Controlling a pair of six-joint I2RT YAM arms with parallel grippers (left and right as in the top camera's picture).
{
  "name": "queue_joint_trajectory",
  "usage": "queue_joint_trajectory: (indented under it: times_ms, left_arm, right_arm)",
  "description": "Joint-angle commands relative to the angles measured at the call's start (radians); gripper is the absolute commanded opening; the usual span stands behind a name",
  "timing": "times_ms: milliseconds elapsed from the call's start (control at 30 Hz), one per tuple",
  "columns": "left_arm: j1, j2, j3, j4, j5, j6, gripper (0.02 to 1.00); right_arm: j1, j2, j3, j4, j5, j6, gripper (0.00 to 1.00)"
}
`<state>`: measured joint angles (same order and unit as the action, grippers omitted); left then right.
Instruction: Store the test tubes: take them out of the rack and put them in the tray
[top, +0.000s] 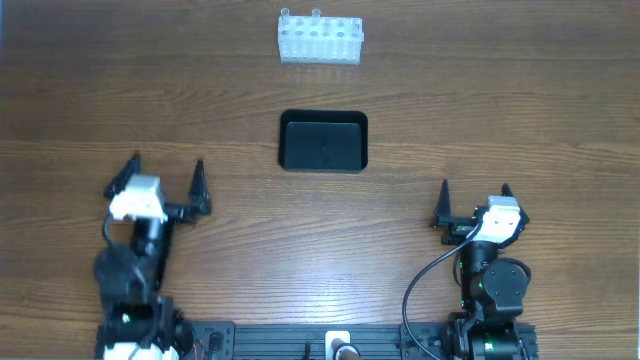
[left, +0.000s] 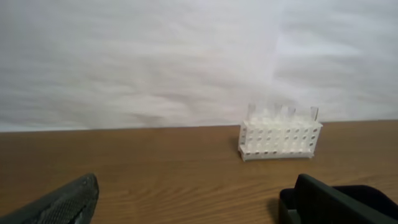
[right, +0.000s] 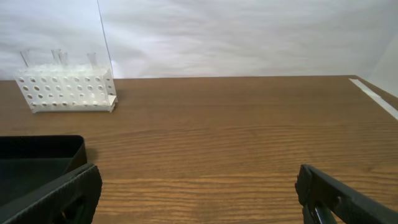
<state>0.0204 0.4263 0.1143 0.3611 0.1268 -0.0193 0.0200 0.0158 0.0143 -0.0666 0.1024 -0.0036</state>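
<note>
Start at your left. The left gripper (top: 167, 163) is at the near side of the tabletop (top: 80, 90). Its two fingers are spread wide, with nothing between them. From it, the rack (top: 320, 40) lies far ahead and off to the right.

In the middle, the white rack stands at the far side of the tabletop. Its long side runs left to right. The test tubes (top: 286, 16) stand straight up in it (they are clear, so you cannot count them well). The black tray (top: 323, 141) lies near the rack, between the rack and the arms. No tube lies in it, so I think the job is only starting.

On the right, the right gripper (top: 475, 187) is spread wide too and holds nothing. From it, the rack lies far ahead and off to the left.

Both arms look about as far from the rack as each other. Whichever one you pick, I think it has to go forward past the tray and turn in toward the middle. Then it should come down on a tube from above, since the tubes point up.
</note>
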Motion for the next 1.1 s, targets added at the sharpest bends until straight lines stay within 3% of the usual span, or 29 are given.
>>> queue_joint_trajectory:
  times_ms: [33, 233, 400, 600, 1100]
  left_arm:
    - [-0.014, 0.318, 0.255, 0.024, 0.040, 0.000, 0.996]
    - [-0.108, 0.737, 0.610, -0.023, 0.028, 0.000, 0.998]
    - [-0.203, 1.078, 0.970, -0.223, -0.098, -0.074, 0.996]
    - [-0.278, 1.424, 1.369, -0.451, -0.155, -0.106, 0.996]
    - [-0.320, 1.835, 1.725, -0.473, -0.213, -0.150, 0.998]
  right_arm:
    - [-0.008, -0.006, -0.009, 0.000, -0.007, 0.003, 0.993]
    - [-0.008, -0.006, -0.009, 0.000, -0.007, 0.003, 0.993]
    - [-0.008, -0.006, -0.009, 0.000, -0.007, 0.003, 0.991]
    - [-0.008, -0.006, -0.009, 0.000, -0.007, 0.003, 0.993]
    - [-0.008, -0.006, -0.009, 0.000, -0.007, 0.003, 0.991]
